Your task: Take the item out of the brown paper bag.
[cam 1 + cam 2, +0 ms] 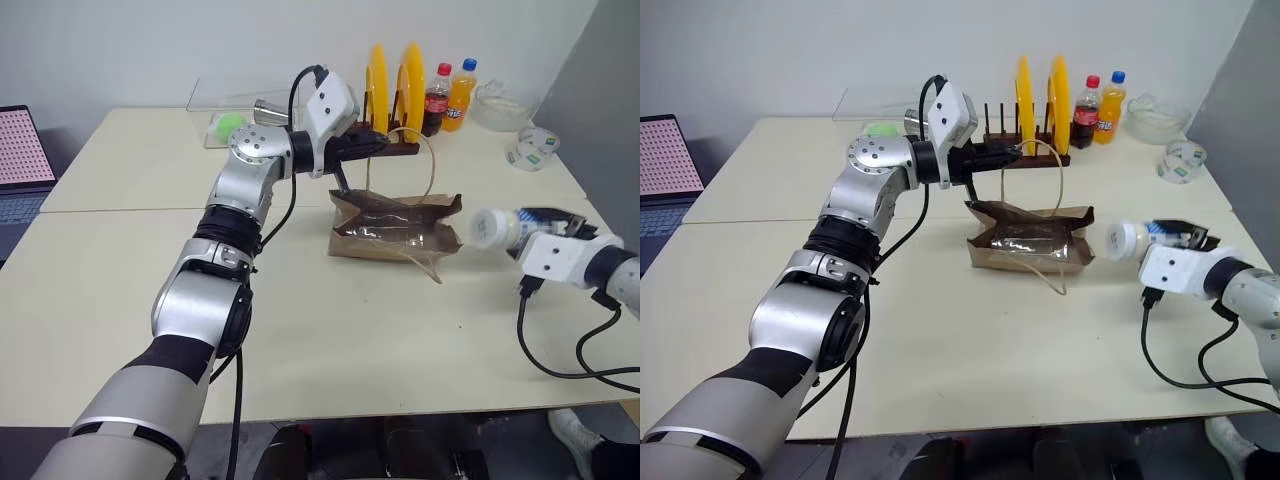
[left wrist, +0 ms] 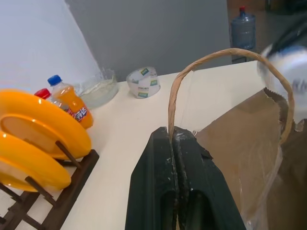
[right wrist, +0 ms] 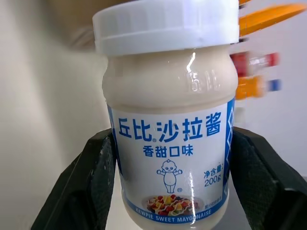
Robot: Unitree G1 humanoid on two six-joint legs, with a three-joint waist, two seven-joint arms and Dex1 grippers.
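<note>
- Already, the bottle [image 3: 170, 124] was out of the bag [image 1: 395, 228]. It sat clamped between the two fingers of the right gripper [image 1: 545, 228], held above the table [image 1: 330, 340] to the right of the bag and clear of it, cap pointing towards the bag.
- It was a white bottle with a white cap and a blue-printed label.
- The left gripper [image 2: 175, 143] was pressed together on a cord handle [image 2: 225, 55] of the bag, pinching the loop and holding it up over the bag.
- The bag sat creased near the middle of the table, mouth open upwards. What looked like clear plastic showed at the opening; nothing else could be made out inside.
- Behind the bag stood a rack [image 1: 385, 147] with two yellow plates [image 1: 393, 85], a cola bottle [image 1: 437, 98] and an orange soda bottle [image 1: 461, 94]. A glass bowl [image 1: 498, 106] and a tape roll [image 1: 531, 148] lay towards the far right.
- As a judgement, the main step was done: bottle and bag were apart. What seemed left was to set the bottle on the table and let go of the handle.
</note>
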